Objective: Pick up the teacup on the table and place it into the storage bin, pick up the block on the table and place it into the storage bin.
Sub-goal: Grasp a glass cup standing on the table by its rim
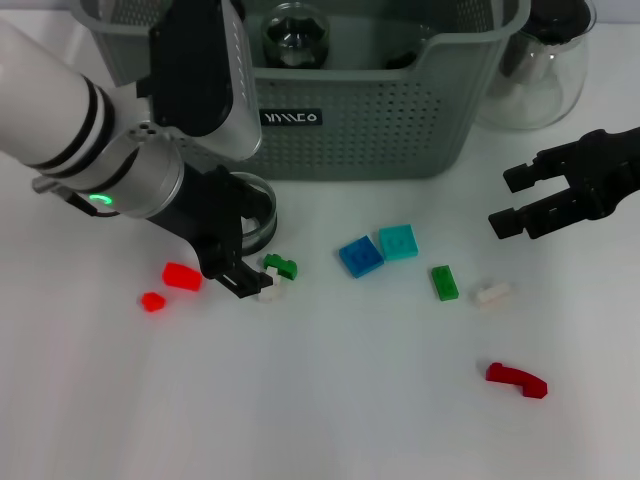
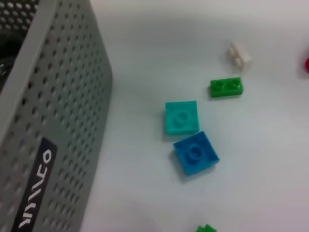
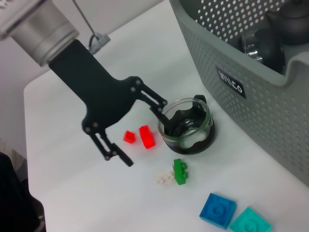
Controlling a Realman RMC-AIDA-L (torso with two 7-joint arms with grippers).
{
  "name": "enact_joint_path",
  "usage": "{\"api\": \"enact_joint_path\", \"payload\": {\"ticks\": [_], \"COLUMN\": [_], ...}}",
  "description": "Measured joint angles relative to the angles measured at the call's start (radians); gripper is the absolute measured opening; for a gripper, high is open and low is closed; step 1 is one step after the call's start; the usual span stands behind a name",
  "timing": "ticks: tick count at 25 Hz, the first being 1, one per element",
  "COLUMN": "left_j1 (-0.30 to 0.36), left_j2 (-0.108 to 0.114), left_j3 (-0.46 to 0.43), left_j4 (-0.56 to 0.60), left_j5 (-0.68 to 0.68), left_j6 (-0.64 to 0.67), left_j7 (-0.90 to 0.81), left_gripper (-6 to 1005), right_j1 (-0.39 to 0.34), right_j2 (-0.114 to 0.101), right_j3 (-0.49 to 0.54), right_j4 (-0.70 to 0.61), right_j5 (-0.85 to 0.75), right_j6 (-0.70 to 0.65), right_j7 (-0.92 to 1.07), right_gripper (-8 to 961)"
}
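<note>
The glass teacup (image 1: 258,212) (image 3: 186,126) stands on the table just in front of the storage bin (image 1: 380,130) (image 3: 270,101) (image 2: 53,121). My left gripper (image 1: 250,250) (image 3: 146,135) hangs open over it, one finger at the cup's rim, the other out over the table near a small green block (image 1: 280,266) (image 3: 180,171) and a white block (image 1: 270,292). Two red blocks (image 1: 182,275) (image 3: 147,136) lie to its left. Blue (image 1: 359,256) (image 2: 195,152) and teal (image 1: 398,242) (image 2: 181,117) blocks lie mid-table. My right gripper (image 1: 518,200) hovers open at the right, holding nothing.
A green block (image 1: 445,282) (image 2: 226,87), a white block (image 1: 493,293) (image 2: 240,54) and a curved red piece (image 1: 517,380) lie at the right. A clear glass jug (image 1: 545,60) stands beside the bin. A glass pot (image 1: 295,35) sits inside the bin.
</note>
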Motion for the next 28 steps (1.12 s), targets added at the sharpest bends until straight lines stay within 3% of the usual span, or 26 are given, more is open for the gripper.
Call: {"api": "enact_joint_path", "payload": {"ticks": [7, 15, 28], "left_j1": [-0.026, -0.051, -0.075], "left_j2": [0.002, 0.0, 0.002], "left_j3": [0.022, 0.153, 0.186], "left_j4": [-0.069, -0.101, -0.157], "left_j5": [0.079, 0.135, 0.185], "left_j6": [-0.072, -0.116, -0.142], "left_j7": [-0.036, -0.149, -0.194], "left_gripper": [810, 762, 683], "right_j1": [-0.002, -0.004, -0.011], "right_j2": [0.001, 0.0, 0.001], "right_j3": [0.003, 0.004, 0.004], "right_j4": [0.004, 0.004, 0.004], "right_j5": [0.0, 0.0, 0.0], "right_j6": [0.001, 0.002, 0.008], "right_j7": [-0.004, -0.006, -0.01], "right_gripper": [909, 909, 908]}}
